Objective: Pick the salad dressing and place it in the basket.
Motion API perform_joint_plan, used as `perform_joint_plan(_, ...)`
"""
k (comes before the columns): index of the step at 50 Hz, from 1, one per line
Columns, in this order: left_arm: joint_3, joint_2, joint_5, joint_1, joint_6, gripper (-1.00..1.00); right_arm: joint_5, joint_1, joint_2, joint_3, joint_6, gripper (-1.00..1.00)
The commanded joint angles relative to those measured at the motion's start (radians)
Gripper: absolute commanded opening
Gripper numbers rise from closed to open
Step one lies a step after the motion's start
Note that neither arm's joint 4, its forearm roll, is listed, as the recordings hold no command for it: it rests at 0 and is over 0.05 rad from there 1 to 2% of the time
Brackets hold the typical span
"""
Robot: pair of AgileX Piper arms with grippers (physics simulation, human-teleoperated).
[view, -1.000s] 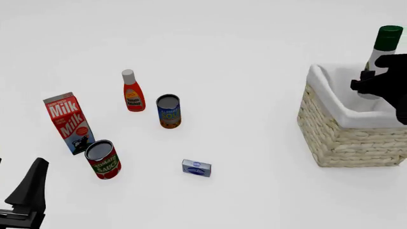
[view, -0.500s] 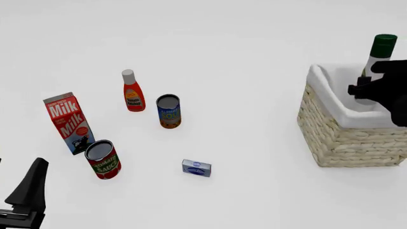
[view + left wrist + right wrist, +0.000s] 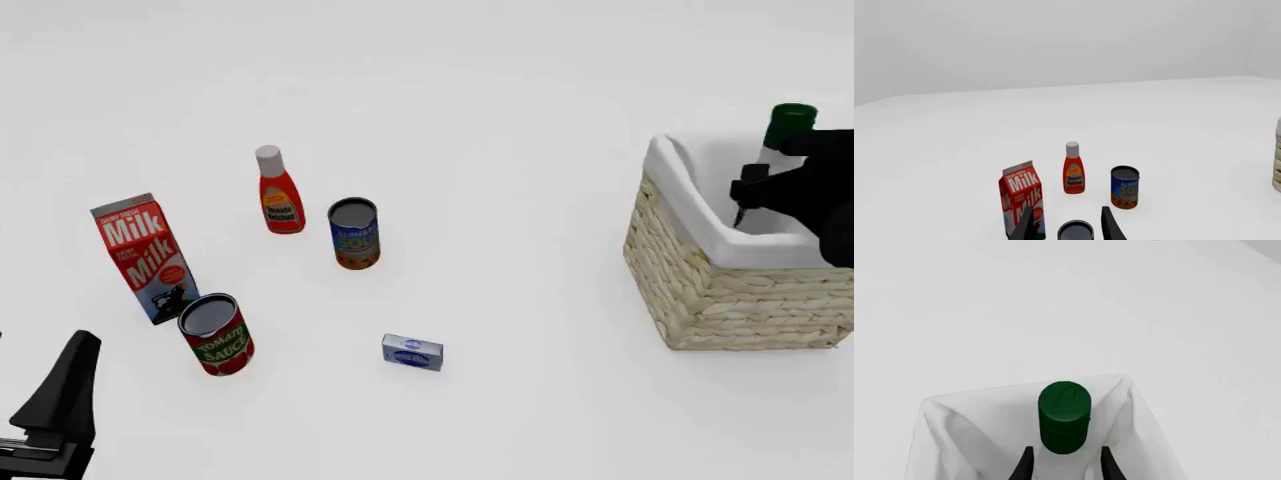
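The salad dressing [image 3: 785,125], a white bottle with a dark green cap, stands upright with its body down inside the basket [image 3: 721,290]; only the cap and neck show above the white liner. My right gripper [image 3: 763,192] is open around the bottle's body at the basket's far right. In the right wrist view the green cap [image 3: 1064,415] sits between my fingers [image 3: 1026,466] over the white liner [image 3: 954,415]. My left gripper [image 3: 60,410] is open and empty at the near left; its fingers [image 3: 1111,227] show in the left wrist view.
On the table's left stand a milk carton [image 3: 144,257], a red ketchup bottle [image 3: 278,192], a blue soup can [image 3: 355,233] and a tomato sauce can [image 3: 216,333]. A small blue box [image 3: 412,352] lies nearer the front. The basket's edge shows in the left wrist view [image 3: 1277,170].
My right gripper has lowered the salad dressing into the basket; the cap sits much lower than a second ago. The left arm has not moved.
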Motion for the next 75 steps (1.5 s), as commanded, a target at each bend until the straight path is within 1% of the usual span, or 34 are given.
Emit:
perform_joint_plan(1, 0.0, 0.0, 0.0, 0.001, -0.001, 1.0, -0.002, 0.003, -0.006, -0.005, 0.02, 1.0)
perform_joint_plan(24, 0.0, 0.0, 0.0, 0.0, -0.002, 1.0, -0.006, 0.002, -0.014, 0.0, 0.02, 1.0)
perform_joint_plan(32, 0.0, 0.0, 0.002, 0.0, 0.003, 1.0, 0.008, 0.007, -0.05, 0.01, 0.018, 1.0)
perform_joint_plan(40, 0.0, 0.0, 0.004, 0.002, 0.007, 1.0, 0.08, 0.031, -0.186, 0.026, -0.004, 1.0)
perform_joint_plan(43, 0.0, 0.0, 0.004, 0.004, 0.007, 1.0, 0.112, 0.033, -0.233, 0.028, -0.003, 1.0)
perform_joint_plan(53, 0.0, 0.0, 0.001, 0.0, 0.008, 1.0, 0.142, 0.049, -0.334, 0.079, -0.011, 1.0)
perform_joint_plan(70, 0.0, 0.0, -0.003, 0.003, 0.01, 1.0, 0.147, 0.066, -0.479, 0.203, 0.02, 1.0)
perform_joint_plan(71, 0.0, 0.0, -0.004, 0.003, 0.011, 1.0, 0.154, 0.068, -0.496, 0.211, 0.034, 1.0)
perform_joint_plan(75, 0.0, 0.0, -0.003, 0.003, 0.008, 1.0, 0.165, 0.074, -0.545, 0.239, 0.04, 1.0)
